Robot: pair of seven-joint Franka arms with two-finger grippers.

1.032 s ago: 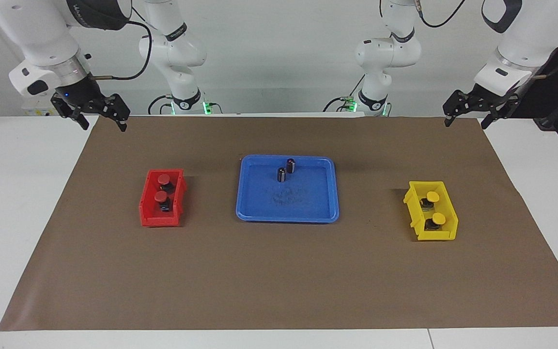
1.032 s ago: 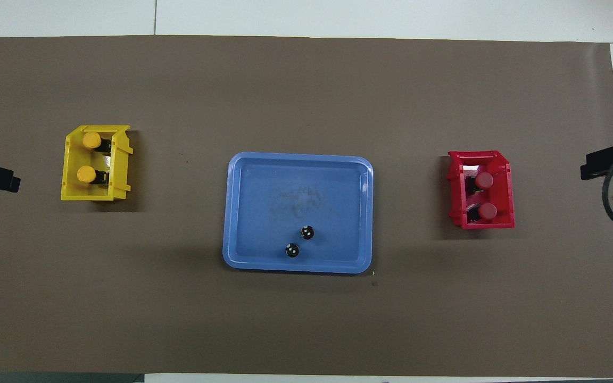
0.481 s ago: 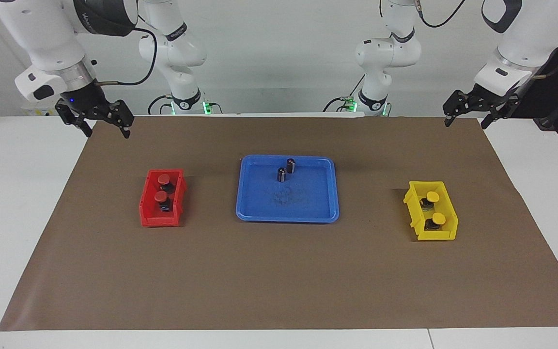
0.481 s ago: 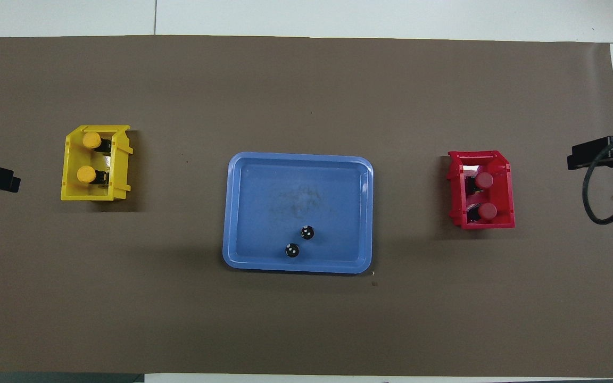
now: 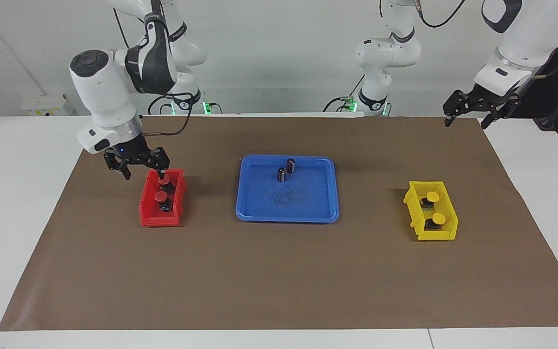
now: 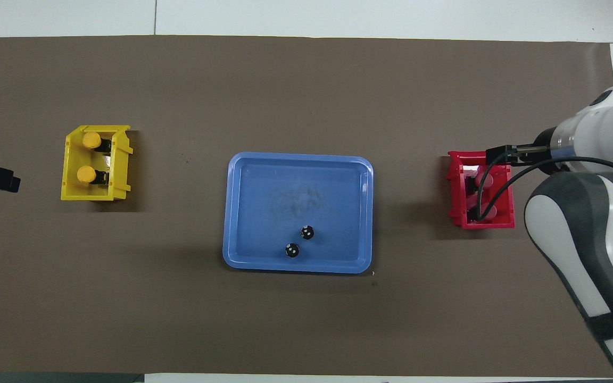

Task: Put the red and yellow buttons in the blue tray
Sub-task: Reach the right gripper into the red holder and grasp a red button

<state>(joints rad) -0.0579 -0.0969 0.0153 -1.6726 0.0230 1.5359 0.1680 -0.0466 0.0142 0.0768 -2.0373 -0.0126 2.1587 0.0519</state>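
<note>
Over small red plastic bin (image 5: 161, 206), toward right arm's end of table: your right gripper (image 5: 138, 166), fingers spread, has swung in from brown mat's side edge within a second; fingertips now still high above round red-capped push buttons (image 5: 164, 181). First pick looks imminent. Both red buttons (image 5: 161, 196) untouched, two yellow-capped buttons (image 5: 433, 196) in small yellow bin (image 5: 446, 213). Flat blue plastic tray (image 5: 308, 213) holds only two dark cylinders (image 5: 281, 174). Left gripper (image 5: 468, 112) waits, fingers apart, over mat's side edge.

The blue tray (image 6: 242, 213) holds 2 dark cylinders (image 6: 299, 241), between yellow bin (image 6: 71, 173) and red bin (image 6: 454, 186).
</note>
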